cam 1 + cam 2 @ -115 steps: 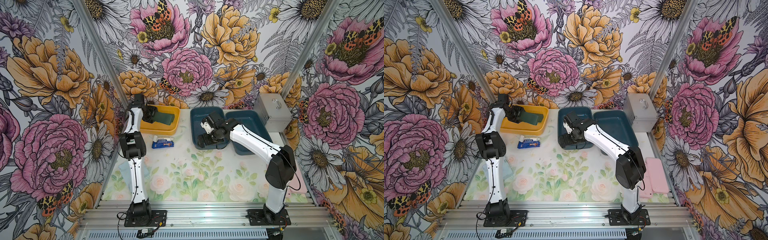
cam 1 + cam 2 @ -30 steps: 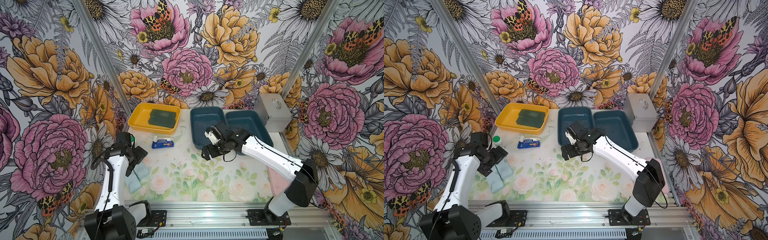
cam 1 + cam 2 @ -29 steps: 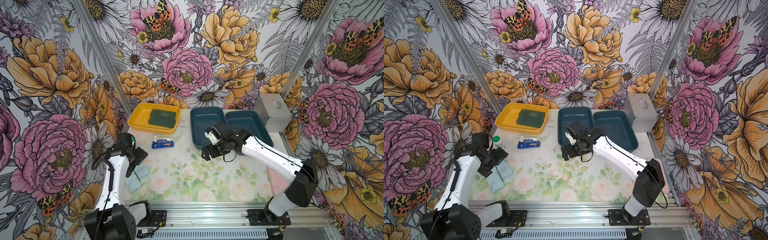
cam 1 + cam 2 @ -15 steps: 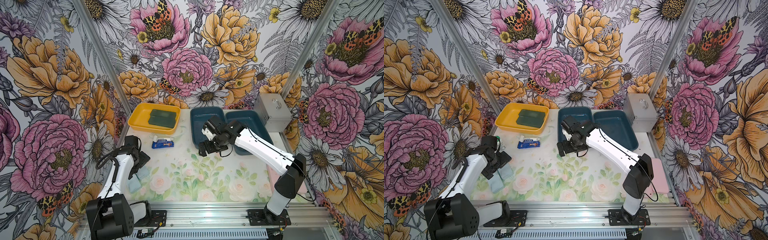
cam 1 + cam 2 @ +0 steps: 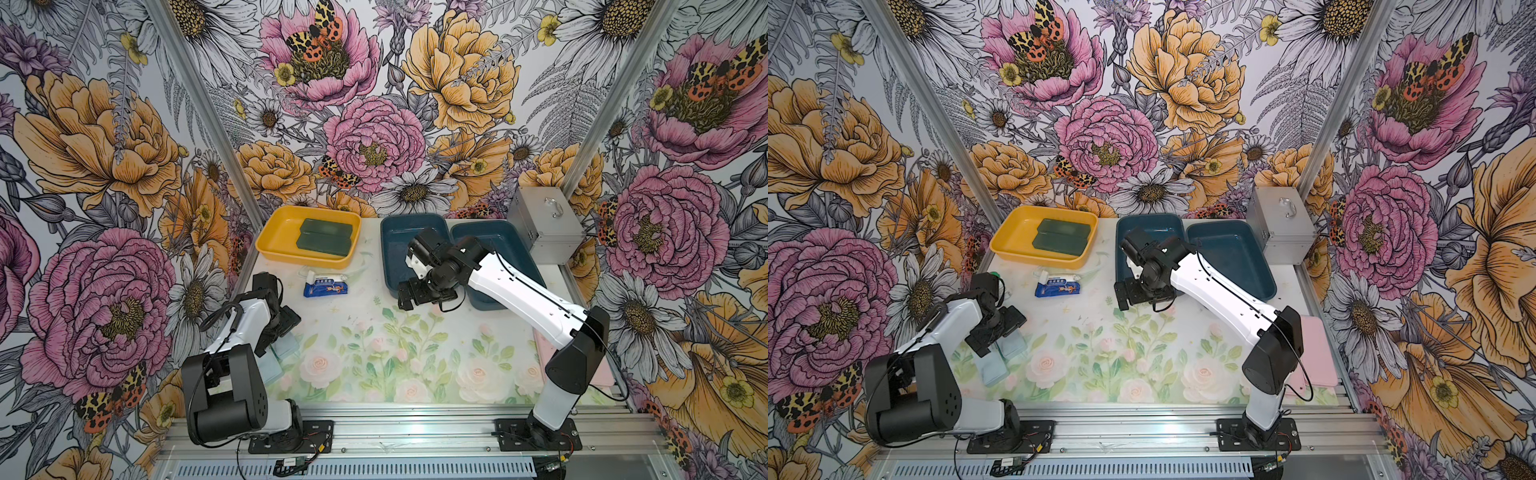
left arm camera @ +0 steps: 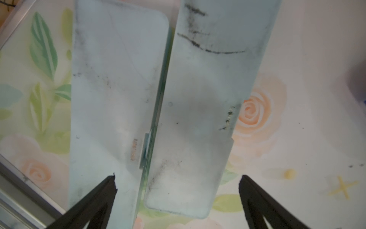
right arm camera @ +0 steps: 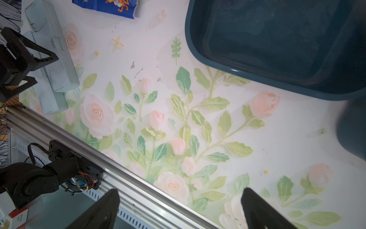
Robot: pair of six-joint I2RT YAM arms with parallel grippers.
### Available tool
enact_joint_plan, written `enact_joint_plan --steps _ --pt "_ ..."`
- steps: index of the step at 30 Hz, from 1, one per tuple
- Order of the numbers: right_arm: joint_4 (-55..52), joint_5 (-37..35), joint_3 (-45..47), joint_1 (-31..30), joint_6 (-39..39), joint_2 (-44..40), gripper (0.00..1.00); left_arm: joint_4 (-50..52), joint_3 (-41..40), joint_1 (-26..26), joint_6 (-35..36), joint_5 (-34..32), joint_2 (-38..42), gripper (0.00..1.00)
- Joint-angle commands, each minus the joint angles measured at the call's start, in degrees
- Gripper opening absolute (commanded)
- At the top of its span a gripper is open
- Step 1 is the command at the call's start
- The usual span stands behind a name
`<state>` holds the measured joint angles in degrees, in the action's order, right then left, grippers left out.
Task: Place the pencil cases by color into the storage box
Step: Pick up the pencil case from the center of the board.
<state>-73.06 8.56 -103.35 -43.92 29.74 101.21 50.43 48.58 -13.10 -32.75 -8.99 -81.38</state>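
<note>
My left tool (image 6: 177, 181) hangs wide open over two pale blue cases (image 6: 194, 119) lying side by side at the left edge of the tabletop (image 5: 1142, 353), long axes pointing away from it, jaws spanning one's width. My right tool (image 7: 178, 196), wide and empty, is well apart.

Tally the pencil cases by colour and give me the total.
Dark green pencil cases: 2
Pale blue pencil cases: 2
Pink pencil cases: 2, one mostly hidden behind the right arm
Total: 6
</note>
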Motion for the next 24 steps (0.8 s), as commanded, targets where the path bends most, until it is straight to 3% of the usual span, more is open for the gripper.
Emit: enact_joint_plan --steps 1,24 --pt "-0.23 -1.70 0.41 -0.07 1.46 -1.72 0.99 -3.01 2.36 -0.71 1.84 0.85 -1.89 0.99" --pt "0.20 -3.05 3.55 -0.01 2.48 -4.23 0.99 -6.58 3.62 1.51 0.32 2.88 -9.18 0.99"
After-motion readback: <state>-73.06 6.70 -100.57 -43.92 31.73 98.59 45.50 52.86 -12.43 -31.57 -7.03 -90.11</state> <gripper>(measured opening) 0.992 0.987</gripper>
